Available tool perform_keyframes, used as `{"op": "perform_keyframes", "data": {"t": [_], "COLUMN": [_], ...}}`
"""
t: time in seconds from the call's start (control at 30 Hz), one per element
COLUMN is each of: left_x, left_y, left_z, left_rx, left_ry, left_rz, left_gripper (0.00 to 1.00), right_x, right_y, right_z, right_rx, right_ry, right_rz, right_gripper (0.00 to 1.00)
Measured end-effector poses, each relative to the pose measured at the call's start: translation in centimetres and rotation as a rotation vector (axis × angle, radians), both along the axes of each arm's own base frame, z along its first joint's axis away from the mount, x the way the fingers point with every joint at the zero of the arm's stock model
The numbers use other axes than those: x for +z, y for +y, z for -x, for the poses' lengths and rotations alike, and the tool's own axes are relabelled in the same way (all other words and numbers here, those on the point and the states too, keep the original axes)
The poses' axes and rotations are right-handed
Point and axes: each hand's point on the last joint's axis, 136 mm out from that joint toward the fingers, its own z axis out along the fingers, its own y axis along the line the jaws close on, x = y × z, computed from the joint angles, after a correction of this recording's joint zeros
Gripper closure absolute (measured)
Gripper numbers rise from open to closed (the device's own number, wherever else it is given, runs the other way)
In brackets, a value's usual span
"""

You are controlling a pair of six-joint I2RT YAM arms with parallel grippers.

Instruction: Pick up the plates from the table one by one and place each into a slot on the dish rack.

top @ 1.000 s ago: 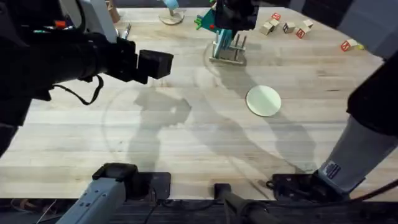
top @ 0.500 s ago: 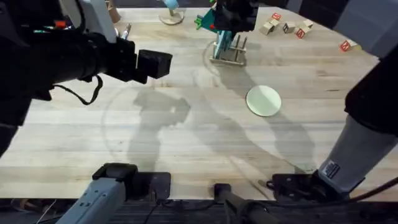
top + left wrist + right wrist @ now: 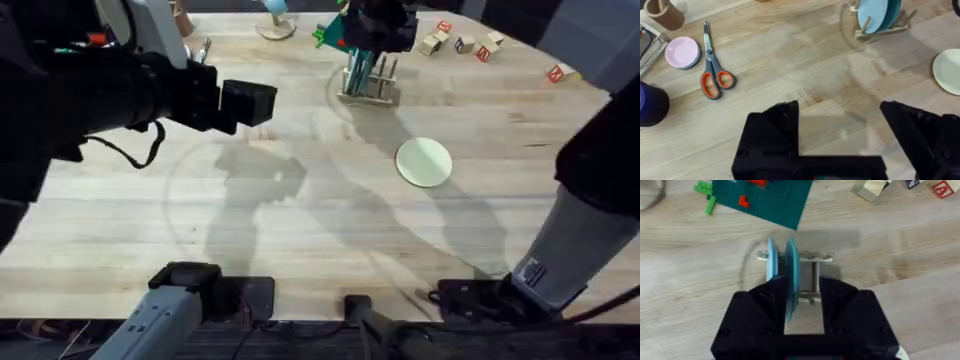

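The table (image 3: 300, 230) is broad planked wood, smooth enough that a flat disc lying on it gives you no edge to get under easily. At its far side stands the dish rack (image 3: 366, 88), small and light on thin pegs, so expect it to slide or tip if you push sideways. Your right gripper (image 3: 802, 300) hangs directly over it with its jaws apart, straddling the blue plate (image 3: 791, 270), which stands upright on edge between the pegs; a second blue disc appears to stand just beside it. You look close to done with that one, judging by how it sits.

The cream plate (image 3: 424, 161) lies flat on the bare wood, well apart from the rack. It looks thin, stiff, light and probably slick. Take it at the rim, one finger over and one under.

Your left gripper (image 3: 840, 137) hovers over the table's left side, jaws open and empty.
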Motion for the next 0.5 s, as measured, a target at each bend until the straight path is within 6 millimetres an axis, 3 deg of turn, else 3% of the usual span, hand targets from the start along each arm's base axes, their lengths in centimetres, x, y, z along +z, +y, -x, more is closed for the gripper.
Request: {"op": "perform_keyframes", "data": {"t": [0.13,0.23,0.3,0.33,0.5], "left_x": [0.0,-0.1,-0.1,-0.1,-0.2], "left_y": [0.0,0.0,0.0,0.0,0.0], "left_z": [0.0,0.1,0.0,0.0,0.2], "left_rx": [0.000,0.001,0.006,0.008,0.017], "left_ry": [0.001,0.004,0.005,0.007,0.017], "left_rz": [0.000,0.001,0.005,0.008,0.014], "left_gripper": [0.008,0.007,0.007,0.007,0.007], "right_x": [1.2,4.2,6.8,8.0,13.0], "right_y": [-0.2,-0.8,-1.3,-1.6,-3.4], "right_z": [0.4,1.2,2.1,2.6,5.4], "right_rx": [0.000,0.000,0.007,0.015,0.039], "right_ry": [-0.011,-0.049,-0.084,-0.097,-0.147], "right_rz": [-0.007,-0.032,-0.049,-0.051,-0.066], "right_gripper": [0.524,0.405,0.115,0.038,0.006]}}
